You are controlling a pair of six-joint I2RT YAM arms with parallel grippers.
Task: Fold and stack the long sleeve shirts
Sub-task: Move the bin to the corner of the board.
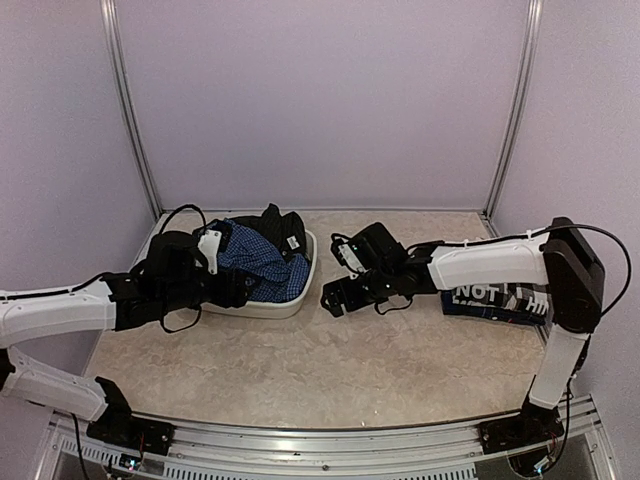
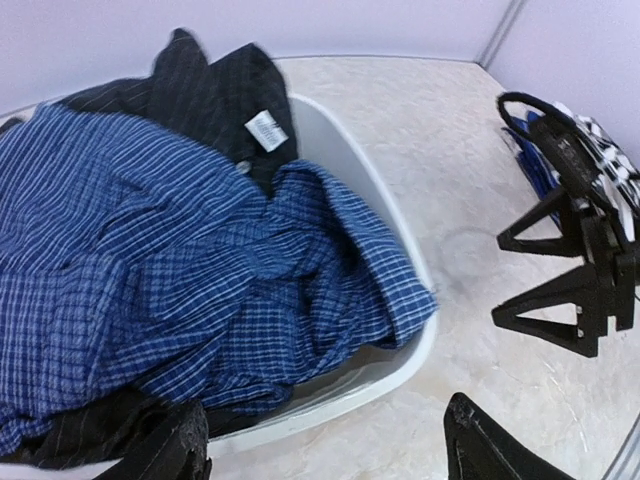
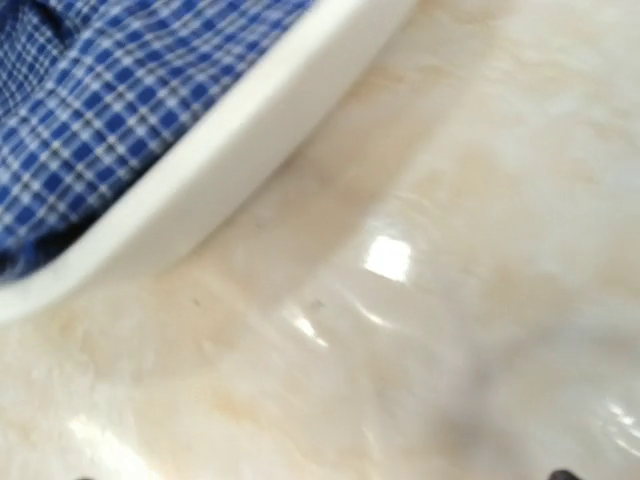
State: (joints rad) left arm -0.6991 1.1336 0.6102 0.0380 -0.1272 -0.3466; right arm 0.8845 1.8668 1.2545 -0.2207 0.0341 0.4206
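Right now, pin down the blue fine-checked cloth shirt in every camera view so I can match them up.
Top external: the blue checked shirt lies heaped in the white plastic basin, left of centre.
Left wrist: the shirt fills the left and centre, inside the basin.
Right wrist: only a patch shows, upper left, behind the basin wall.
Shared landmark: the basin's white rim.

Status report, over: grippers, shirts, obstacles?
Left gripper open, at white plastic tub. Right gripper open, empty, beside tub. Blue checked shirt, black shirt crumpled inside tub. Nothing blocking.
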